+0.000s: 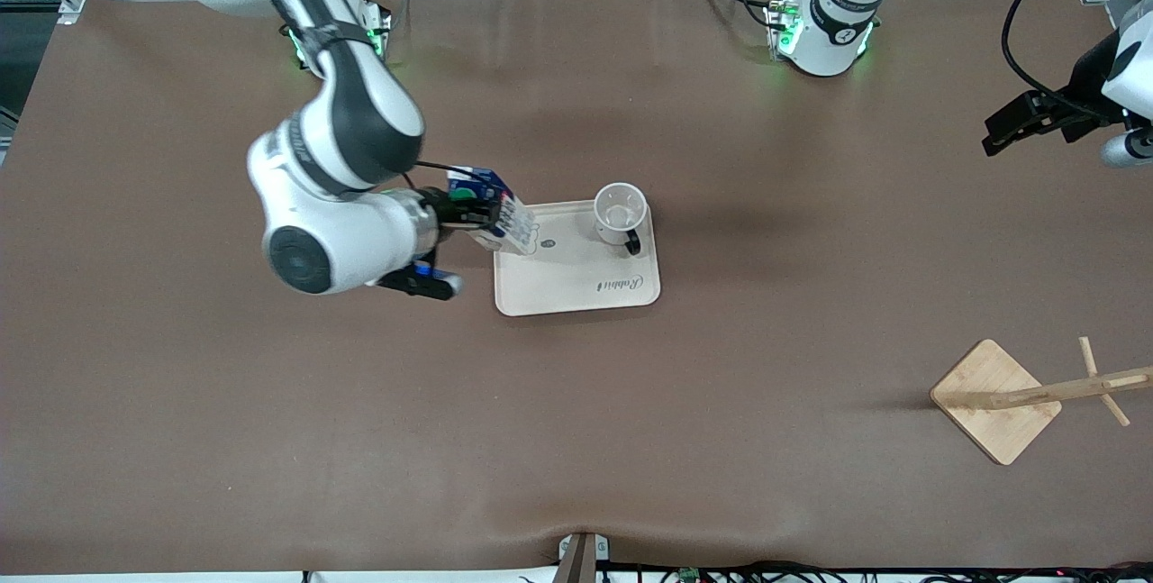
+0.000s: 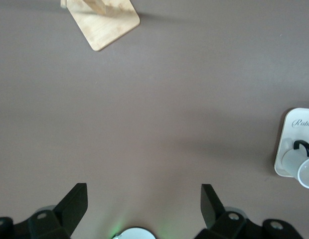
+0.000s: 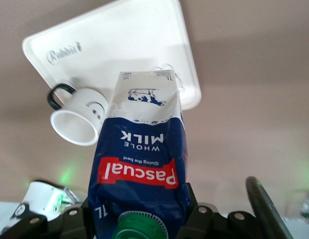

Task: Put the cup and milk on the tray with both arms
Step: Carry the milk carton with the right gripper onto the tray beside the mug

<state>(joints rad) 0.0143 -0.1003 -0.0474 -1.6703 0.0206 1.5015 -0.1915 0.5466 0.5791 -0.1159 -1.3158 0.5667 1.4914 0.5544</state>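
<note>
The beige tray (image 1: 576,281) lies mid-table. The white cup (image 1: 620,212) stands on it, at the corner nearest the left arm's base, handle toward the front camera. My right gripper (image 1: 468,209) is shut on the dark-blue milk carton (image 1: 497,209) near its green cap. It holds the carton tilted, base over the tray's edge at the right arm's end. The right wrist view shows the gripper (image 3: 139,201), the milk (image 3: 142,149), the cup (image 3: 79,119) and the tray (image 3: 119,40). My left gripper (image 1: 1018,128) waits open and empty, up over the table's left-arm end (image 2: 144,191).
A square wooden rack base (image 1: 995,398) with a slanted post stands near the front camera at the left arm's end, and also shows in the left wrist view (image 2: 104,20). That view shows the cup (image 2: 301,167) and a tray corner (image 2: 294,124) too.
</note>
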